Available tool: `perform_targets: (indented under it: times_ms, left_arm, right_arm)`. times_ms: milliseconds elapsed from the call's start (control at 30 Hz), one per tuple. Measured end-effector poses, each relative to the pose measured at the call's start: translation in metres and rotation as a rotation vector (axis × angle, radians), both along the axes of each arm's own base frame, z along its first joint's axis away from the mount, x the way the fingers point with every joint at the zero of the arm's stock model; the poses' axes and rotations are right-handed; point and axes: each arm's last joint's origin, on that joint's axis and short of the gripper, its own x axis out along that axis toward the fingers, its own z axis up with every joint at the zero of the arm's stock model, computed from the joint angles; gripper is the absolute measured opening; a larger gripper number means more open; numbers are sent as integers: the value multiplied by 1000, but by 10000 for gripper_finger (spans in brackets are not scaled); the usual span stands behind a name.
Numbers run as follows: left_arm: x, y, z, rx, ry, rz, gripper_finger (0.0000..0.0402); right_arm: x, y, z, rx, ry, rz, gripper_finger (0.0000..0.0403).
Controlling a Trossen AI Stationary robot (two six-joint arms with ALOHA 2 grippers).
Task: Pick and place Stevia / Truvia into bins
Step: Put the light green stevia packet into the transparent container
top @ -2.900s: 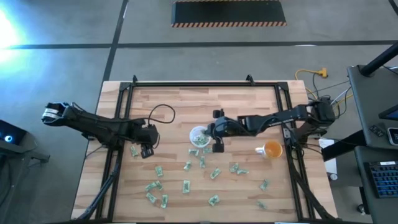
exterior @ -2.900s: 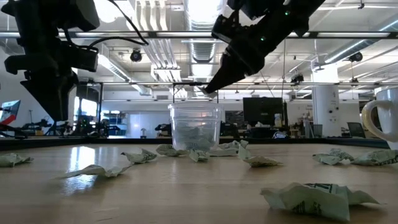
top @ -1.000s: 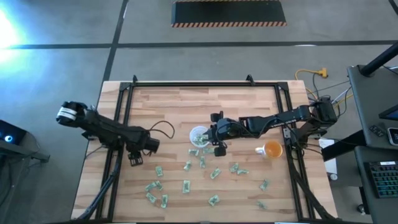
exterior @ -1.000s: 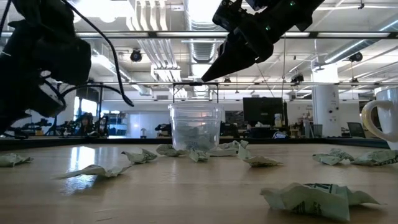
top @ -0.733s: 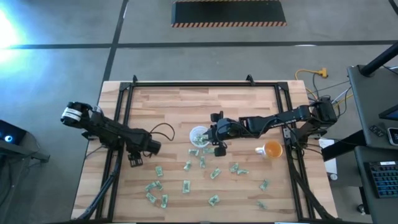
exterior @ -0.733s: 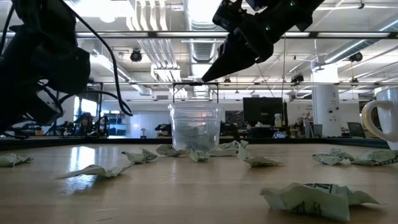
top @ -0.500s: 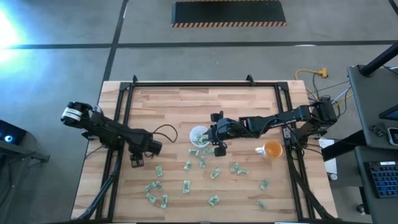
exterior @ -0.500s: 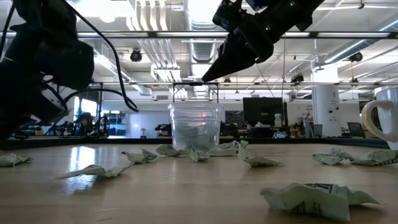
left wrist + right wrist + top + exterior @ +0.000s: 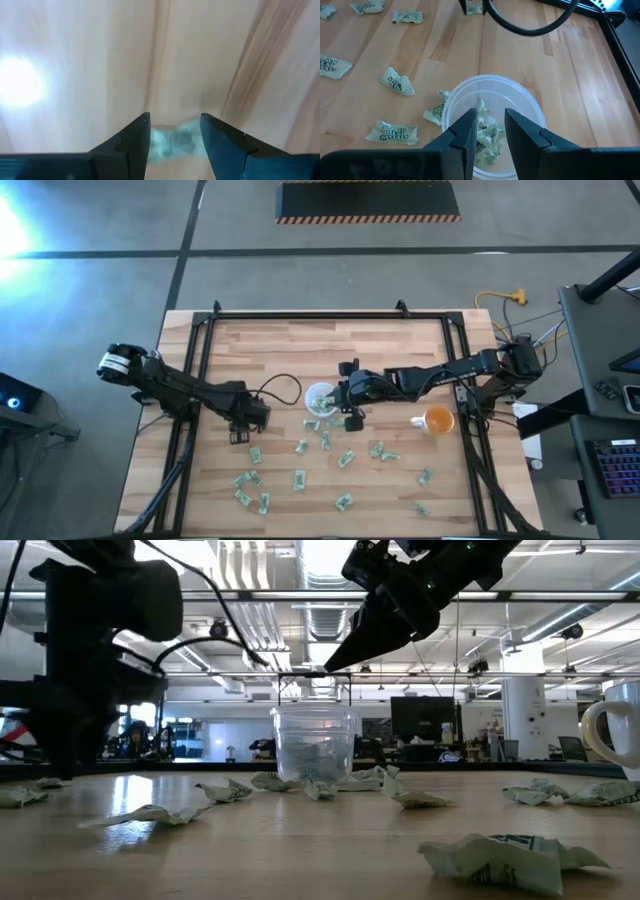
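A translucent white cup (image 9: 318, 392) (image 9: 314, 745) stands mid-table with several green-and-white packets (image 9: 487, 137) inside. More packets (image 9: 298, 478) (image 9: 500, 860) lie scattered on the near half of the table. My right gripper (image 9: 327, 402) (image 9: 490, 111) hangs over the cup's mouth, slanting down, its fingers a little apart and nothing hanging from them. My left gripper (image 9: 240, 434) (image 9: 175, 116) points down at the table left of the cup, open. A blurred green packet (image 9: 172, 142) shows in the gap between its fingers. My left gripper stands over the blurred packet (image 9: 172, 142) from above, one finger on each side. I cannot tell whether the fingers touch it.
An orange cup (image 9: 438, 420) stands at the right, in front of my right arm. Black frame rails (image 9: 195, 380) run along the table's left, right and far edges. Crumpled packets (image 9: 150, 813) lie close to the cup's near side, and the table's far half is bare wood.
My left gripper has gone down toward the table, and has turned about its wrist to point straight down. My right gripper has stayed over the cup.
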Motion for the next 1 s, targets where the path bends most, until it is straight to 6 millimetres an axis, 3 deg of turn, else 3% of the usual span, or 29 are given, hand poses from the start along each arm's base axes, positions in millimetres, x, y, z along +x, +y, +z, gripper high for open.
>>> perform_targets:
  times_ms: [133,333,667,1000]
  left_arm:
    - [10,-1,9,33,-57,-53,157]
    - [3,-1,17,-10,73,-146,157]
    - [-11,-1,-1,-51,182,-153,157]
    - [-5,-1,-17,-41,254,-148,157]
  right_arm:
    - [0,0,0,0,0,0,88]
    - [0,0,0,0,4,0,82]
    - [0,0,0,9,5,-7,88]
    - [0,0,0,9,4,-7,75]
